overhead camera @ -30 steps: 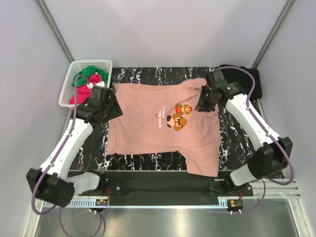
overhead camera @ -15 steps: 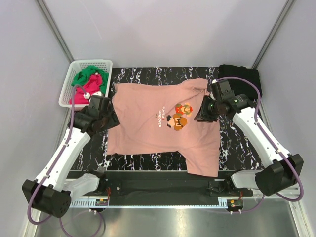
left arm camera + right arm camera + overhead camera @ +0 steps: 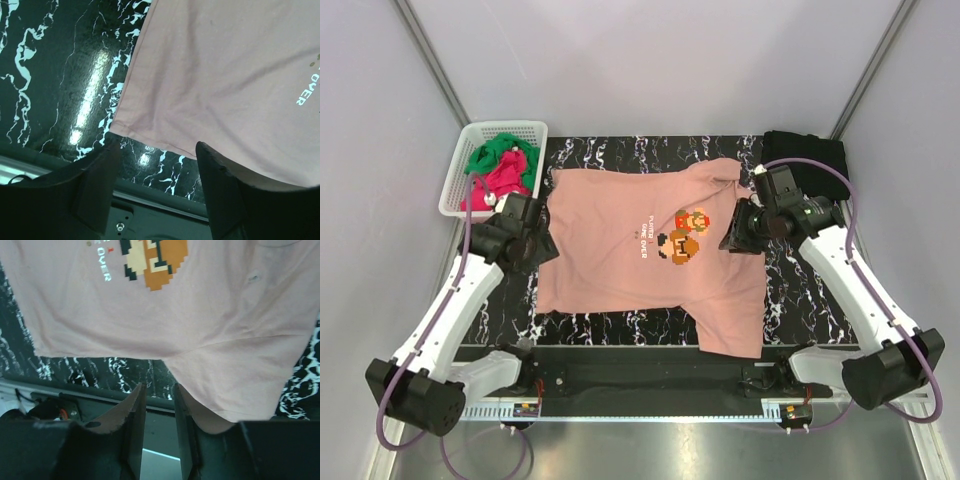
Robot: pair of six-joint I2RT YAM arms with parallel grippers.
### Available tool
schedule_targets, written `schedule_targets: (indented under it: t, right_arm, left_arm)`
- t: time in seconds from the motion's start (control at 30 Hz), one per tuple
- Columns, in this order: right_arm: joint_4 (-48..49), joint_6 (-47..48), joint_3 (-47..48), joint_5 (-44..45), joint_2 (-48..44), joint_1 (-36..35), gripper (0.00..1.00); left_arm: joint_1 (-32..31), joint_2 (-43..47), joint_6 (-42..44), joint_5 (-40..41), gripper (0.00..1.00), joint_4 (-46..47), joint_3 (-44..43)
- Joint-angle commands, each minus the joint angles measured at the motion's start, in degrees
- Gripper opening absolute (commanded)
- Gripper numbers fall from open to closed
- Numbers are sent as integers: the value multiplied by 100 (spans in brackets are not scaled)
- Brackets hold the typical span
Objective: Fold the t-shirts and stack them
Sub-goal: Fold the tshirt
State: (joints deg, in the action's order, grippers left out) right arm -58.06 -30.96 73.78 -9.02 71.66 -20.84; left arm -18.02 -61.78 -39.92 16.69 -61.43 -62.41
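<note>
**Flat out: salmon-pink tee spread on black marble, both grippers empty**

Overhead, the salmon-pink t-shirt (image 3: 640,260) lies chest-up and spread across the middle of the table (image 3: 580,155), a glossy black slab veined with white. The cloth is matte and soft, with shallow wrinkles. Its right side runs nearer the arm bases than its left. A blocky pixel-art figure (image 3: 685,235) and a line of white text (image 3: 642,238) sit on the chest. The left gripper (image 3: 535,245) hangs at the shirt's left edge. The right gripper (image 3: 735,232) hangs over the cloth beside the figure. How far either gripper is spread cannot be judged from above. A white lattice basket (image 3: 460,180) at the far left holds a crumpled green tee (image 3: 495,150) and a magenta-red tee (image 3: 498,180). A black tee (image 3: 810,155) lies at the far right corner.

The left wrist camera shows what the top view hides. The 2 dark, blunt fingers (image 3: 95,190) stand wide apart with nothing between them. Beyond them a hemmed corner of the shirt (image 3: 225,75) rests on the marble (image 3: 60,75), which mirrors a bright streak of light.

The right wrist camera shows its 2 fingers (image 3: 132,425) drawn close, leaving only a narrow slit that holds nothing. Past them the shirt (image 3: 200,315) lies smooth, with 1 creased fold line. The orange-brown figure (image 3: 157,260) and the text (image 3: 104,270) sit at the top of the frame.
</note>
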Motion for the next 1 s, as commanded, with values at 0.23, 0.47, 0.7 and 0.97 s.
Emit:
schedule_targets:
  t: [0.23, 0.47, 0.7, 0.97]
  right_arm:
    - [-117, 881, 2926, 1456, 2646, 123, 38]
    - [-940, 871, 6460, 672, 5443, 1467, 43]
    - [-865, 662, 8433, 403, 7413, 1995, 42]
    - [30, 749, 8372, -65, 7951, 2040, 42]
  left_arm:
    - [-9, -1625, 809, 881, 75, -222, -1939]
    - [211, -2548, 1100, -78, 75, 562, -2705]
    - [588, -3199, 1549, -656, 74, 1045, -2847]
    - [624, -4034, 1663, -1061, 73, 1396, -3049]
